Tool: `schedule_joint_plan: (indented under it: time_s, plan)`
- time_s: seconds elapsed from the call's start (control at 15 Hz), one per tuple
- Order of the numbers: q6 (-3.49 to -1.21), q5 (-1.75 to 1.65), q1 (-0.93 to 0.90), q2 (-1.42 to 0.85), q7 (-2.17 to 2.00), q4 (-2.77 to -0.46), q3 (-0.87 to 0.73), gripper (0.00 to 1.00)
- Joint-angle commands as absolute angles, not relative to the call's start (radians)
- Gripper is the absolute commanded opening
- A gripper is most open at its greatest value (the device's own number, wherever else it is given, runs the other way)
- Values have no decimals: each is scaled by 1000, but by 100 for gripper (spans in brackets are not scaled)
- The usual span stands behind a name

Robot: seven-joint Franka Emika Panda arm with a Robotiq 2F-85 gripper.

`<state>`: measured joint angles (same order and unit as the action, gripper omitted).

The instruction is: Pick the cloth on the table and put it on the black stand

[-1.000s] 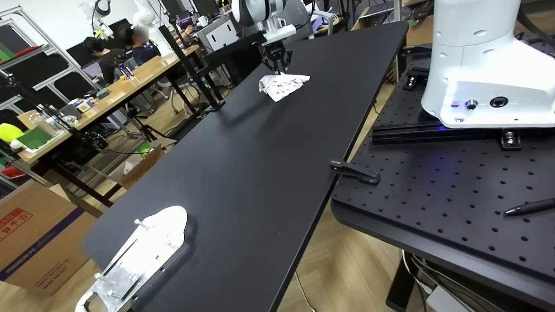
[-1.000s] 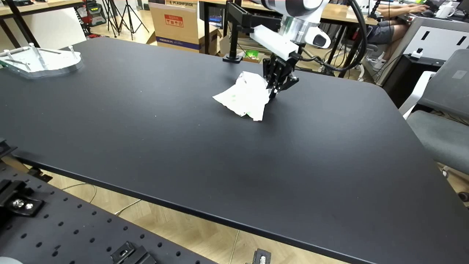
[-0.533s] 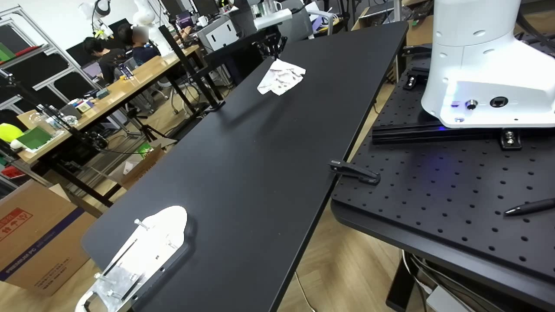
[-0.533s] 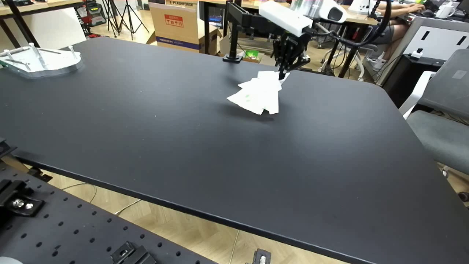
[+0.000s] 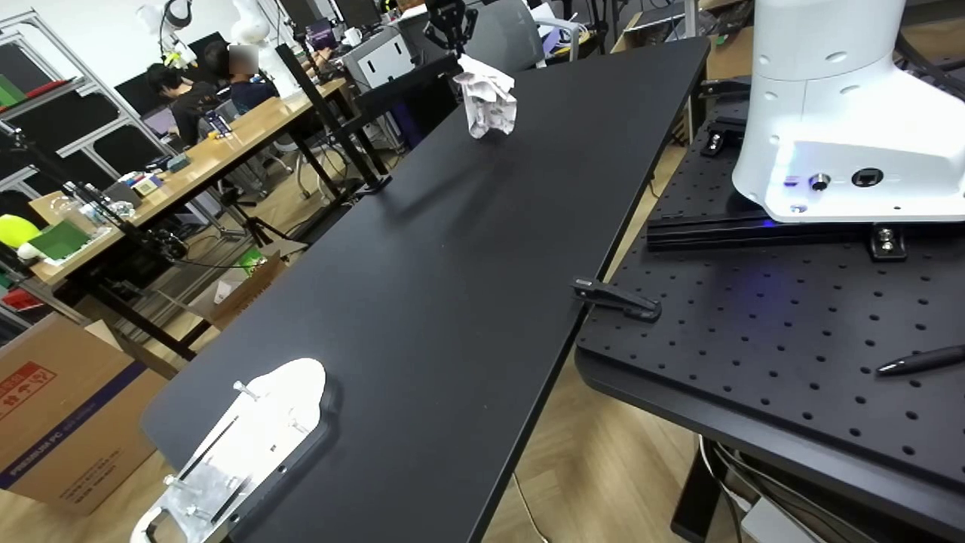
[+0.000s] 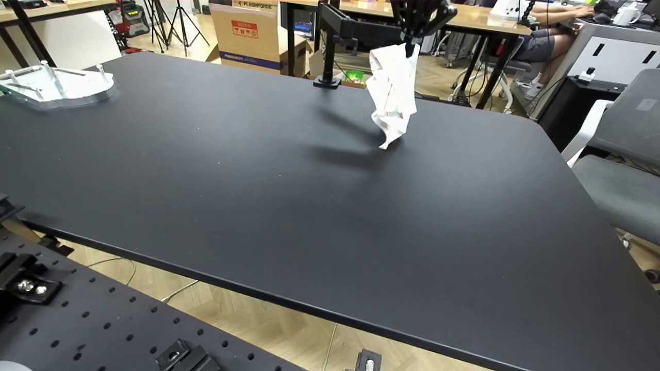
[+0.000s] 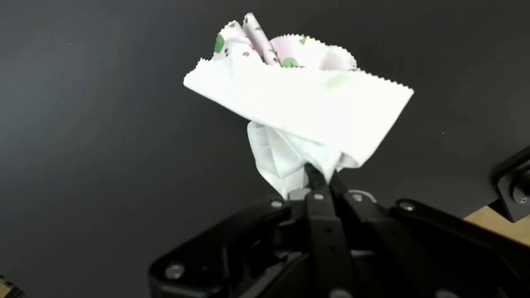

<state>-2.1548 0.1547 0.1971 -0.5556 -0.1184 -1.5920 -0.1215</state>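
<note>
A white wall (image 5: 90, 30) rises behind a long, wood-topped bench with black legs (image 5: 252, 124). In both exterior views, pale wooden flooring (image 6: 289, 330) shows. A grey chair with a white armrest (image 6: 621, 185) stands well apart from a red-labelled brown cardboard box (image 6: 251, 45).

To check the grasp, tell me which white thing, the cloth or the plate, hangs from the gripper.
The cloth: it is pinched in the gripper, while the plate rests on the table, apart from the gripper.
</note>
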Motion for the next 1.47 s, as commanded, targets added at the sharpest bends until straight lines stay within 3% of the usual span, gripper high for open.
schedule_joint_plan:
  time_s: [0.0,0.67,1.4]
  plan:
    - [-2035,85,150,-488,-150,-1542,-130,1]
    - [-1817,-68,-12,-484,-135,-1250,-65,1]
    - [-1854,-59,-15,-496,-97,-1409,-44,1]
